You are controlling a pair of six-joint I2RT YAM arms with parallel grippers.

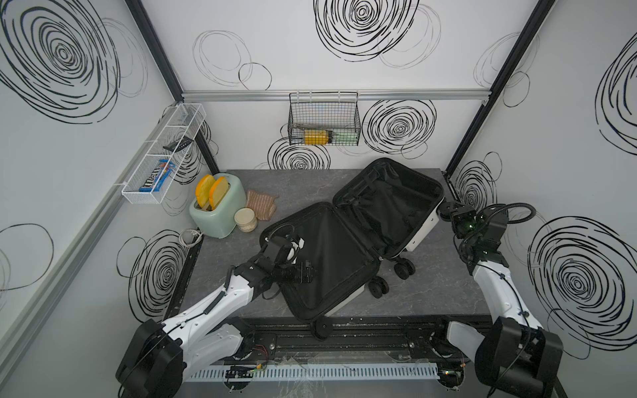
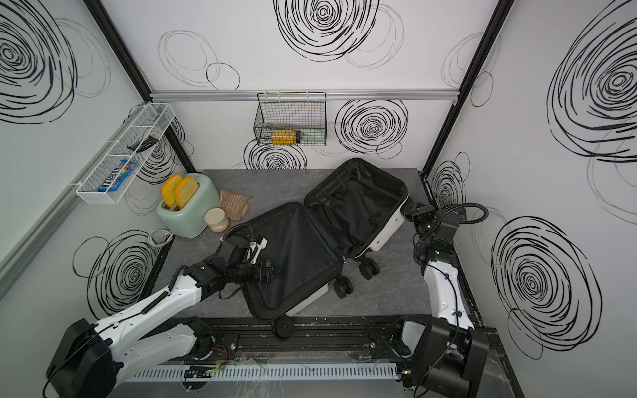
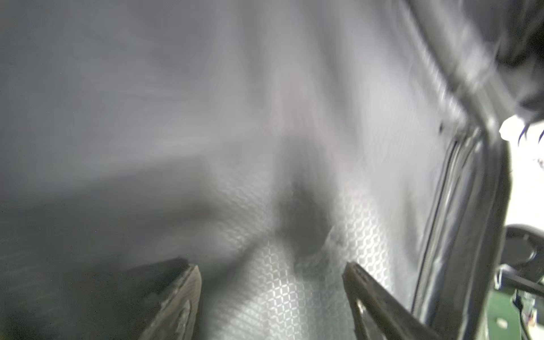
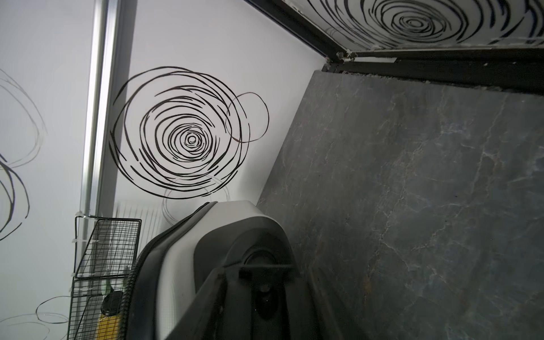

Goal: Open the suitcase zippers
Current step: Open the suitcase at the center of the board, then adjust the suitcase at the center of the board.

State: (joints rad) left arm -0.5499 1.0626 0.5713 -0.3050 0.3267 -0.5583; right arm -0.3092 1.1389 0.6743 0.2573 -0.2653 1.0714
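The white suitcase (image 1: 422,234) (image 2: 387,234) lies spread flat in both top views, both black-lined halves facing up. Its black zipper band (image 4: 153,250) (image 3: 447,206) runs unfastened along the rims; no pull shows. My left gripper (image 1: 308,272) (image 2: 270,270) hangs inside the near half, open (image 3: 270,266) just over the patterned lining (image 3: 279,294), with nothing between its fingers. My right gripper (image 1: 444,208) (image 2: 412,208) is at the far half's right corner. There its dark fingers (image 4: 265,273) close on either side of a black suitcase wheel (image 4: 259,253).
A mint-green toaster (image 1: 213,210), a round jar (image 1: 245,220) and a folded cloth (image 1: 262,204) stand at the table's back left. A wire basket (image 1: 324,120) hangs on the back wall, a white shelf (image 1: 162,155) on the left wall. One suitcase wheel (image 1: 322,327) overhangs the front edge.
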